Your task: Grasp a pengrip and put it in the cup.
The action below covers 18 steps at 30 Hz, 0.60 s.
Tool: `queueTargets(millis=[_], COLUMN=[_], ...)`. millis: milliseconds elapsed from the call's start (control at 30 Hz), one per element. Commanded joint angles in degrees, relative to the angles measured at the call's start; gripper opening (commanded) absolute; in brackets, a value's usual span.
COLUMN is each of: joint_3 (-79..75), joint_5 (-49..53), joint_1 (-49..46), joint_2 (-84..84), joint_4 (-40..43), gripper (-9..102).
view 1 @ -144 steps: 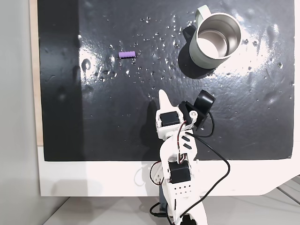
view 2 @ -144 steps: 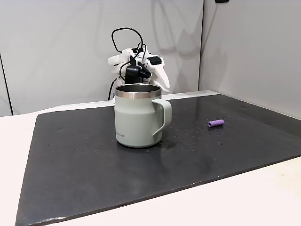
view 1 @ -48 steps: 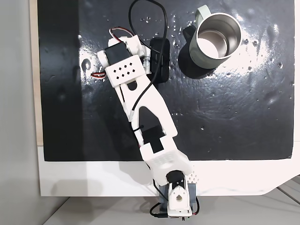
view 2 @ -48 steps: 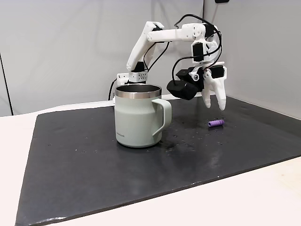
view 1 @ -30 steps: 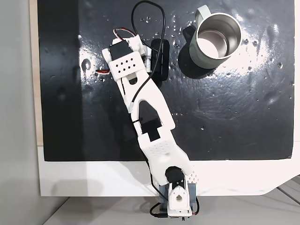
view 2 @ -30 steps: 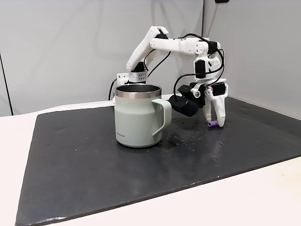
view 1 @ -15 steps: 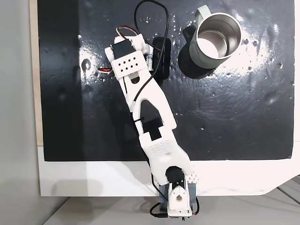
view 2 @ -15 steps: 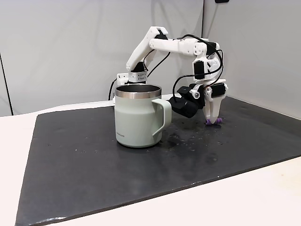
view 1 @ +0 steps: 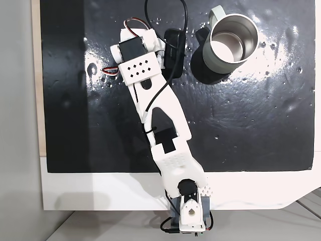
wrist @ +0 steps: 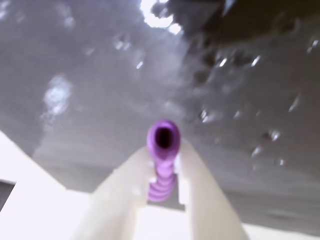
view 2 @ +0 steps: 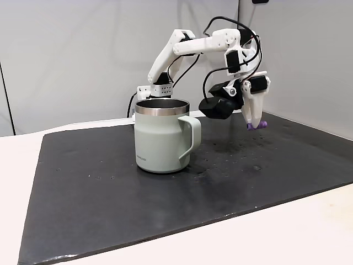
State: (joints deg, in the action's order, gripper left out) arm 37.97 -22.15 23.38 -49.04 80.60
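Here the pengrip (wrist: pixel 163 150) lies crosswise between the tips.

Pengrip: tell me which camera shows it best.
The wrist view: the pengrip fills the centre, clamped between the gripper's fingers, its hollow end facing the camera. A fixed view from the side shows it as a small purple tip lifted above the mat.

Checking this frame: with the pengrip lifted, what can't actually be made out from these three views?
- Pengrip: in a fixed view from above, the arm's wrist covers it.
- Gripper: in the wrist view its fingertips are blurred, so the contact line on the pengrip is unclear.
- Cup: in a fixed view from the side, its wall hides the inside.
- Mat: blurred in the wrist view, so its specks cannot be identified.
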Motion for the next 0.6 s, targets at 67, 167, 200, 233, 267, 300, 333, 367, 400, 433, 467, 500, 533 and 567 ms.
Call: queueTargets(millis=[67,167,200,233,267,300,333,367,400,433,467,500,533,567], joint_3=[-6.06,-8.26,-8.7,-8.96,-8.96,-8.96,-8.96,-8.96,-8.96,-8.88,-8.53,-8.0,-7.29,-6.33], joint_5=[0.62,0.7,0.7,0.7,0.88,1.41,2.2,3.43,4.48,5.45,6.42,7.38,8.35,9.14], joint_1=[-1.23,-1.41,-1.41,-1.49,-1.49,-1.58,-1.67,-1.76,-2.11,-2.46,-2.99,-3.52,-4.22,-4.92], joint_2=[-8.7,-10.28,-10.99,-11.69,-12.57,-13.45,-14.15,-15.03,-15.91,-16.79,-17.93,-19.16,-20.48,-21.88], joint_4=[2.37,3.78,4.13,4.39,4.66,4.83,5.19,5.54,5.98,6.5,6.94,7.47,7.73,7.91], gripper=[0,0,0,0,0,0,0,0,0,0,0,0,0,0])
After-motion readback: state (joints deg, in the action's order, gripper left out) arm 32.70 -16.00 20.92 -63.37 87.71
